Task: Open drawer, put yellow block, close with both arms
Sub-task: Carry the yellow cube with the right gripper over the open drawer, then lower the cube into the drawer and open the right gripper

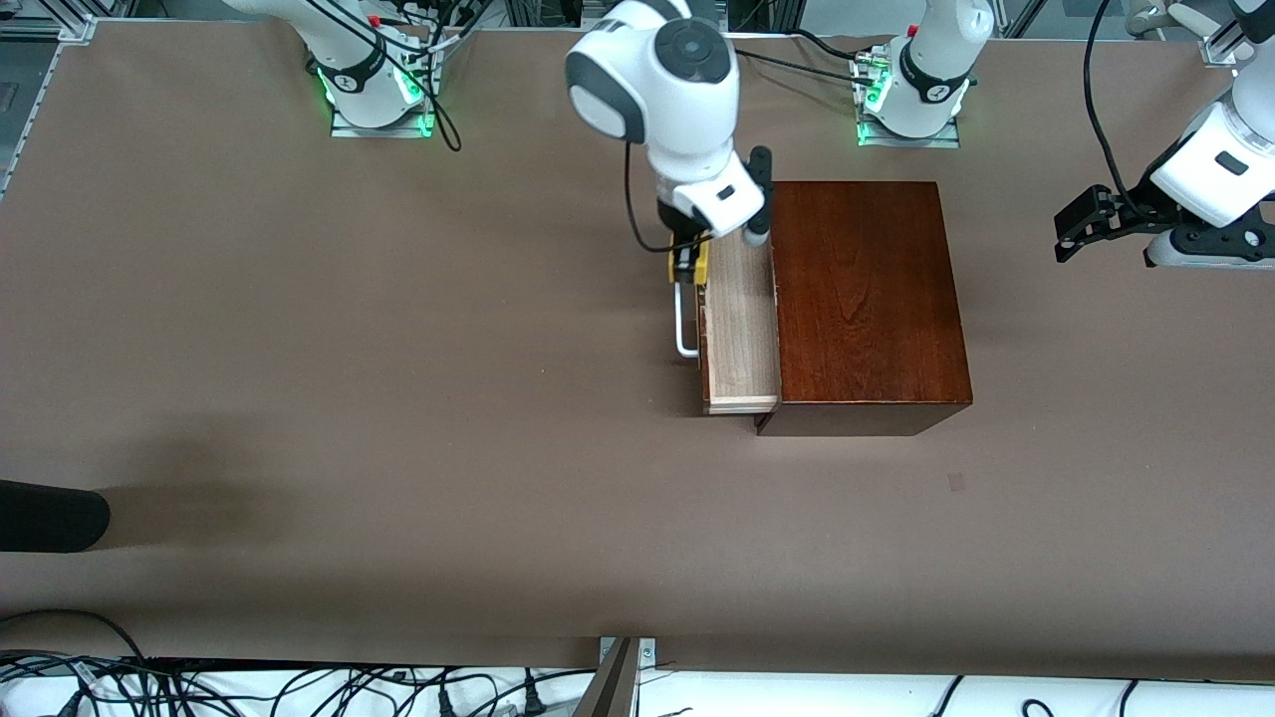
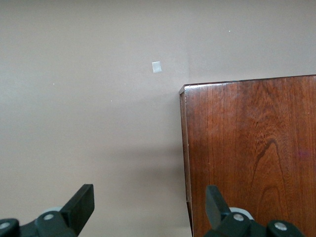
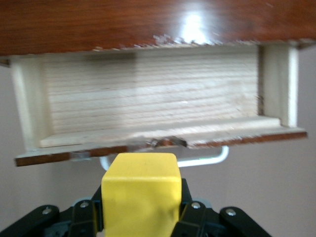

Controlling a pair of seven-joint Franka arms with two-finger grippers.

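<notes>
The dark wooden box (image 1: pixel 867 299) stands mid-table with its drawer (image 1: pixel 739 329) pulled out toward the right arm's end, pale tray bare, white loop handle (image 1: pixel 683 324) on its front. My right gripper (image 1: pixel 689 261) is shut on the yellow block (image 1: pixel 700 264) and holds it over the drawer's front edge by the handle. In the right wrist view the block (image 3: pixel 140 192) sits between the fingers, with the open tray (image 3: pixel 148 103) just past it. My left gripper (image 1: pixel 1081 224) is open and empty, up over the table at the left arm's end; its view shows the box top (image 2: pixel 252 153).
A small pale patch (image 2: pixel 156 67) marks the brown table near the box corner. A dark object (image 1: pixel 50 516) lies at the table's edge toward the right arm's end. Cables run along the edge nearest the front camera.
</notes>
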